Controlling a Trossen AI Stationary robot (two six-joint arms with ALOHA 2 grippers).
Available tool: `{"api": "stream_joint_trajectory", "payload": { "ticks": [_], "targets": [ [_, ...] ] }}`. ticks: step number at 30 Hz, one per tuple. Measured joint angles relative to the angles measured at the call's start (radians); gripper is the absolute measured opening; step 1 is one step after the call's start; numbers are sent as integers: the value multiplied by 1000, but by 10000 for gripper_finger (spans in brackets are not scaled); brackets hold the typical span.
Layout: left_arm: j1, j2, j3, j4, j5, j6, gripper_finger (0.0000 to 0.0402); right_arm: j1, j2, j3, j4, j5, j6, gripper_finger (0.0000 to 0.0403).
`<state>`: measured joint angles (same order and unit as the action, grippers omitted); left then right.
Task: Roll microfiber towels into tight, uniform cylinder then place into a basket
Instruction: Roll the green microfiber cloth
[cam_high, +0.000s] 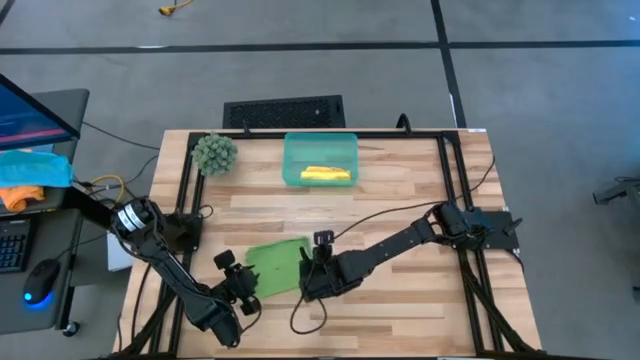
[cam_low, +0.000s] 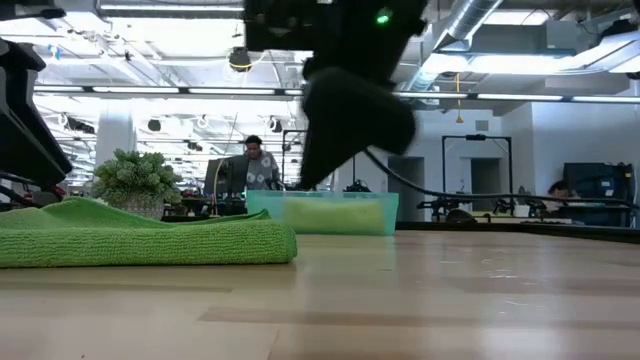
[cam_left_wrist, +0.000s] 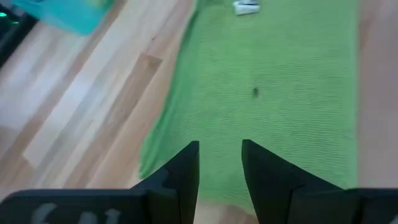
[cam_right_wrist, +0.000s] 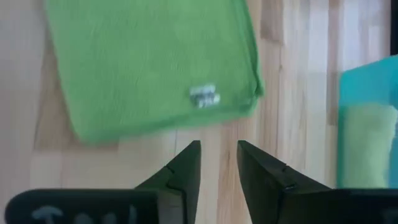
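The lime green towel lies flat on the table near its front edge and looks folded into layers in the low view. A white label is on it. My left gripper is open with a narrow gap, just above the towel's left end. My right gripper is open with a narrow gap, above bare wood just off the towel's right edge. It is raised off the table. The yellow towel lies rolled in the teal basket.
A fuzzy green plant stands at the far left, beside the basket. Black cables run over the table toward the right arm. Black frame rails line the left and right sides. Bare wood lies at the right front.
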<state>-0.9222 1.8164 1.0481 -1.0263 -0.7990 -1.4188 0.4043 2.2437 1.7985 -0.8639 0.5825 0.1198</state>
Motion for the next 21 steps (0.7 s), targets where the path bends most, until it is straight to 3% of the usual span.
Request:
{"api": "stream_joint_trajectory", "payload": {
  "ticks": [5,12,21],
  "targets": [
    [12,0,0,129,-2,97,114,25,-32,0,-97,16,19,118],
    [39,-1,2,252,17,240,114,75,-102,-24,-197,127,118,118],
    [64,-69,3,377,45,441,114,123,-192,-206,-245,161,255,118]
  ]
}}
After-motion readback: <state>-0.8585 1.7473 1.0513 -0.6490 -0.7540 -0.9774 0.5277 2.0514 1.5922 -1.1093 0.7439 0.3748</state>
